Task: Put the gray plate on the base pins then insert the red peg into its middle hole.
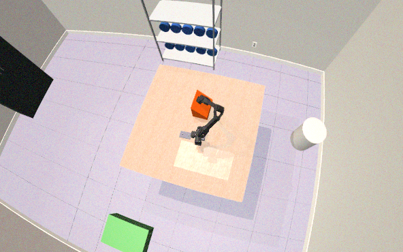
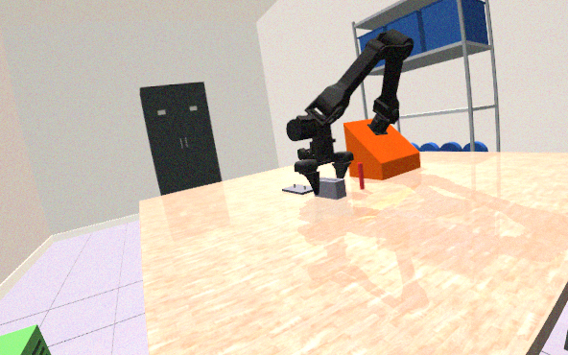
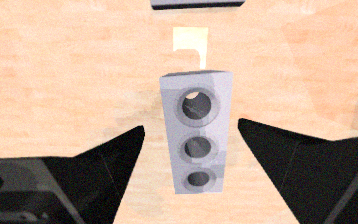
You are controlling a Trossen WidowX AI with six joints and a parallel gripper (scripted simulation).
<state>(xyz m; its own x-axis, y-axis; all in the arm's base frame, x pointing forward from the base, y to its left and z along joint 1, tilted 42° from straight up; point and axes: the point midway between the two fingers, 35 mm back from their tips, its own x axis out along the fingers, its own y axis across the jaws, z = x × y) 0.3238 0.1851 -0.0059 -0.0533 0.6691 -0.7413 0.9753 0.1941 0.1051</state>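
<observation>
The gray plate (image 3: 217,131) (image 2: 332,188) with three holes lies on the wooden table, lengthwise between my fingers. My gripper (image 3: 190,126) (image 2: 327,182) (image 1: 197,140) is open and empty, with one finger on each long side of the plate, low over the table. The flat gray base (image 3: 197,4) (image 2: 296,190) (image 1: 184,135) with its two small pins lies just beyond the plate, apart from it. The red peg (image 2: 361,176) stands upright on the table to the right of the plate. In the overhead view the arm hides the plate.
The orange wedge block (image 2: 387,151) (image 1: 197,108) that carries the arm stands behind the peg. A metal shelf rack (image 2: 468,72) (image 1: 186,34) with blue bins stands beyond the table's far edge. A black cabinet (image 2: 180,136) stands at the wall.
</observation>
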